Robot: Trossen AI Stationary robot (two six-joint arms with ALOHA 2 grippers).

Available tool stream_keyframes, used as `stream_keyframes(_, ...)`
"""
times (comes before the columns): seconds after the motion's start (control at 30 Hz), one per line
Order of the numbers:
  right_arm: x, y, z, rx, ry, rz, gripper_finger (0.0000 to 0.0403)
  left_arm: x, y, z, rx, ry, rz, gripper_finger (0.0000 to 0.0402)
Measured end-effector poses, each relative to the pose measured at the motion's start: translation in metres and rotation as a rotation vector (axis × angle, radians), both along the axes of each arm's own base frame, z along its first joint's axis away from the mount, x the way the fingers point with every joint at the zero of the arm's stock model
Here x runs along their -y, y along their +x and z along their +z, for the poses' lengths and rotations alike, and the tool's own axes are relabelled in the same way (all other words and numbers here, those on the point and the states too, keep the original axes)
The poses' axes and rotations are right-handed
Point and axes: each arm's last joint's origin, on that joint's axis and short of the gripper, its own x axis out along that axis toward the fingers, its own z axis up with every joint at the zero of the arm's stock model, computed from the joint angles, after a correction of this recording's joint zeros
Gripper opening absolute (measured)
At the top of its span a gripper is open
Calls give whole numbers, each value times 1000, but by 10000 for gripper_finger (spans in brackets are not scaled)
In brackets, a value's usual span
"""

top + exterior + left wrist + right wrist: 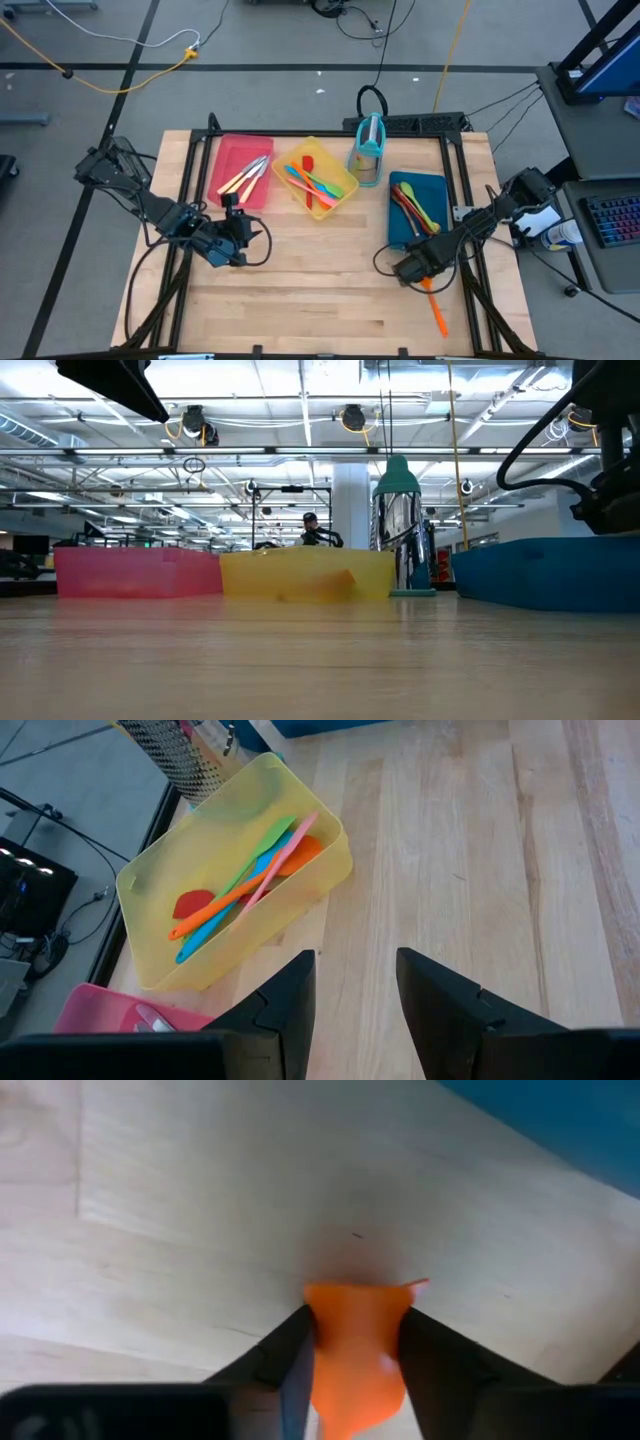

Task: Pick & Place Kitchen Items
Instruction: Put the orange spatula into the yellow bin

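Note:
An orange utensil (436, 308) lies on the wood near the table's right front, its handle toward the near edge. My right gripper (420, 268) stands over the utensil's far, wide end and is shut on it. My left gripper (355, 1010) hangs open above bare wood, just near of the pink tray (240, 170), with nothing between its fingers. The pink tray holds cream-handled knives (243, 178). Several coloured spatulas (250, 880) lie in the yellow tray (342, 192). More spoons (412, 208) lie in the blue tray (435, 185). My right gripper has the orange utensil's wide end (355, 1330) pinched between its two fingers, one on each side edge. The fingers come from above, pointing steeply down. The slim handle (438, 318) stretches toward the near edge and lies on the table.
A teal-framed upright holder (368, 150) stands at the back between the yellow and blue trays. The three trays line the table's far half. Bare wood stretches across the middle and near part. Black frame rails run along both table sides.

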Motion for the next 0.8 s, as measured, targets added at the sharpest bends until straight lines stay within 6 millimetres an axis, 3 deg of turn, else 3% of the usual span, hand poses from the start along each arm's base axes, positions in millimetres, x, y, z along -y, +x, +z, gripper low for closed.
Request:
stream_keyframes(0.17, -1, 2, 0, 19, 18, 36, 89, 0, 0, 0, 0, 0, 1, 145)
stream_keyframes(0.4, -3, 5, 2, 29, 23, 42, 87, 0, 0, 0, 0, -1, 1, 145)
stream_keyframes(0.8, -19, 36, 29, 203, 17, 165, 88, 0, 0, 0, 1, -1, 1, 145)
